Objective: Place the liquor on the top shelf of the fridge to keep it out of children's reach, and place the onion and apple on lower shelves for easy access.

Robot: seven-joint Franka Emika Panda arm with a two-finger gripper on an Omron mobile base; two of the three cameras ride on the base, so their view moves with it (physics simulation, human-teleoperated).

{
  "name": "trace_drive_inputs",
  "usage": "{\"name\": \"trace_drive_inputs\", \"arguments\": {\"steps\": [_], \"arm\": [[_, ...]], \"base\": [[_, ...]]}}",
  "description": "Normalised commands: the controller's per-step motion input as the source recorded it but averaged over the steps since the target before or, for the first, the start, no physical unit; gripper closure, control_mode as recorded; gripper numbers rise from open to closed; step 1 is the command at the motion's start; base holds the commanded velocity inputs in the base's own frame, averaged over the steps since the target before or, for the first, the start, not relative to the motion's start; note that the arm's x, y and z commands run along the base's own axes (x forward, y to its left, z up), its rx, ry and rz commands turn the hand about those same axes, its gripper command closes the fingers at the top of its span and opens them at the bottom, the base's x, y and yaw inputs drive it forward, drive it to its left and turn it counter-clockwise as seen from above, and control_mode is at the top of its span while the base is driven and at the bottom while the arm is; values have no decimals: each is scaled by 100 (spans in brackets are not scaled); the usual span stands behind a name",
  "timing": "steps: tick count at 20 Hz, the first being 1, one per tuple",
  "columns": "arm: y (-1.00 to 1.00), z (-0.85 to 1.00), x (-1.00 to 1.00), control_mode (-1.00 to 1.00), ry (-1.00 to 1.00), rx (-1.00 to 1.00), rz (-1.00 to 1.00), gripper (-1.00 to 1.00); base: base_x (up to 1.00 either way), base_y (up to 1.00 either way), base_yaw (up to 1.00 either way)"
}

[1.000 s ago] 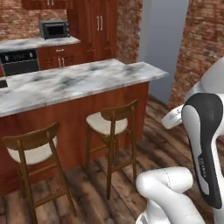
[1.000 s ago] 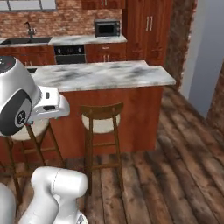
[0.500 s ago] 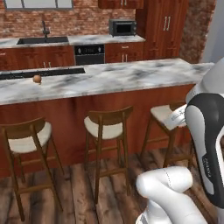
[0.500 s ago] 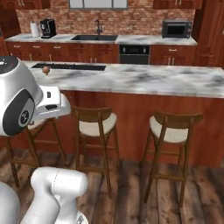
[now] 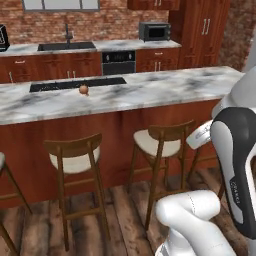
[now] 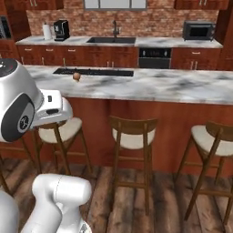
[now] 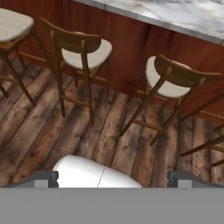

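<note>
The onion [image 5: 84, 89] sits on the island counter [image 5: 150, 90], left of centre in the left base view, just in front of the cooktop [image 5: 77, 83]. Stools [image 5: 75, 155] stand before the island in the lower half. Behind it, along the top, run the sink [image 5: 66, 46], the oven [image 5: 118, 62] and, upper right, the microwave [image 5: 154, 31].

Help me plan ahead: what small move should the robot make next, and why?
Probably keep driving toward the marble island counter: the onion sits on it beside the dark cooktop, beyond the stools, and the fingers hold nothing.
</note>
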Motion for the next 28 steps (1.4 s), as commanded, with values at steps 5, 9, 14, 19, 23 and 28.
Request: {"name": "trace_drive_inputs", "arguments": {"steps": [5,9,14,19,23,28], "arm": [[0,0,0,100,0,0,0,-100],[0,0,0,100,0,0,0,-100],[0,0,0,100,0,0,0,-100],[0,0,0,100,0,0,0,-100],[0,0,0,100,0,0,0,-100],[0,0,0,100,0,0,0,-100]], "base": [[57,70,-15],[79,24,-13],[89,1,-7],[83,3,-2],[85,8,0],[99,1,12]]}}
